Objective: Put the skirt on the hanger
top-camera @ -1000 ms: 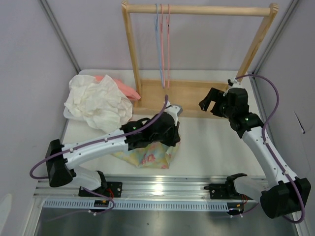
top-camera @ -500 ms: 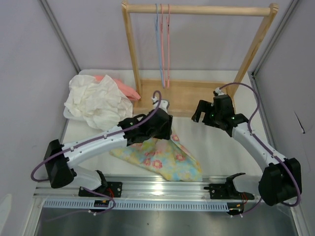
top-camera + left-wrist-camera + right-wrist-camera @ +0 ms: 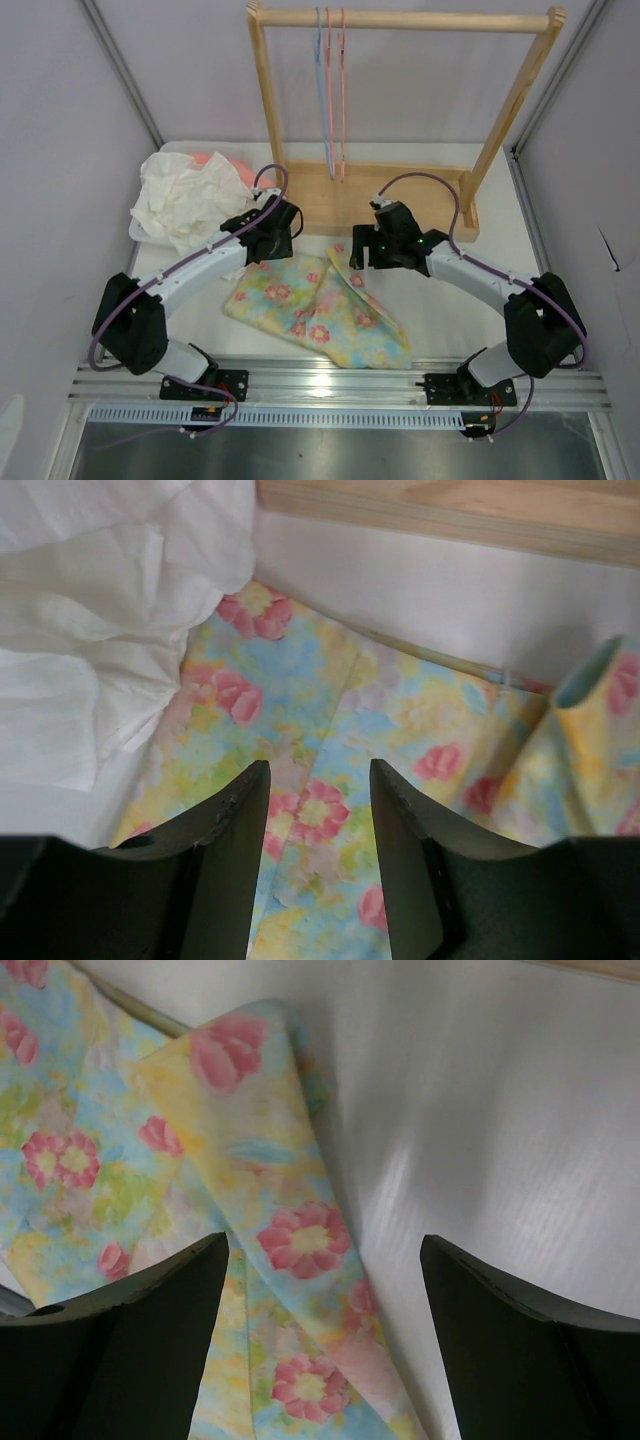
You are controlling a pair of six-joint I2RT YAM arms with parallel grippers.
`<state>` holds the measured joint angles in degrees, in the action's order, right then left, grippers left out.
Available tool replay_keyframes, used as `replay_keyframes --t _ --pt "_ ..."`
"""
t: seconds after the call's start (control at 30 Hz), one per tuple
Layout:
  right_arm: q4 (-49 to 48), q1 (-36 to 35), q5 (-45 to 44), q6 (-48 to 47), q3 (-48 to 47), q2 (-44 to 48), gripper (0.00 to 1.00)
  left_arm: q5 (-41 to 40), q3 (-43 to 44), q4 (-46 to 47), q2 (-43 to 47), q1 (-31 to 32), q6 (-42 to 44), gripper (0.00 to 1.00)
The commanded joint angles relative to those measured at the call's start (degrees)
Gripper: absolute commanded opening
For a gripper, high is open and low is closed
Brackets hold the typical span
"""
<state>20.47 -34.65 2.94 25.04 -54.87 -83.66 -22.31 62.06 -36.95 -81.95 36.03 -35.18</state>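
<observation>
On the white surface the skirt now lies spread flat, freed by the left tool, open and empty above it, as the right tool, also agape and empty, closes in; the hanger waits on the rack.

light: bright, even | shadows: faint | glare: metal rail | focus: near fingers soft
</observation>
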Motion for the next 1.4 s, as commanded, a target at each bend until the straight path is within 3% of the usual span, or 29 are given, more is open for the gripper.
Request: replay_keyframes --t 0.0,0.2,0.73,0.87,0.9,1.0,1.1,1.37 --pt "-3.7 -4.1 -1.9 -1.7 -5.5 -2.7 0.84 -0.3 -0.5 1.6 -2.9 -3.2 2.1 0.5" --pt "-3.7 -7.2 -2.9 -2.6 -9.2 -7.1 0.85 -1.0 1.3 2.1 -8.7 -5.0 3.1 0.49" --pt "0.3 -11.0 -13.4 -3.8 -18.0 -19.2 0.81 0.5 0.4 5.4 -13.2 -8.9 4.8 0.5" --pt "0.9 -9.7 -16.0 -3.0 -17.2 -18.1 0.61 1.0 1.2 5.7 -14.3 -9.6 5.4 0.5" --pt "1.1 -8.8 -16.6 -2.6 -16.6 -17.3 0.43 1.1 1.4 5.7 -14.8 -9.7 5.7 0.5" --pt "1.2 -7.4 -17.5 -2.0 -14.7 -15.1 0.17 1.4 2.0 6.1 -15.3 -9.8 6.3 0.51" --pt "1.5 -5.1 -17.2 -2.3 -12.7 -12.6 0.09 1.9 3.1 6.6 -16.3 -9.8 7.1 0.5" --pt "4.3 1.7 -16.7 -4.3 -8.5 -7.1 0.07 3.7 7.4 7.4 -20.7 -9.8 10.0 0.51"
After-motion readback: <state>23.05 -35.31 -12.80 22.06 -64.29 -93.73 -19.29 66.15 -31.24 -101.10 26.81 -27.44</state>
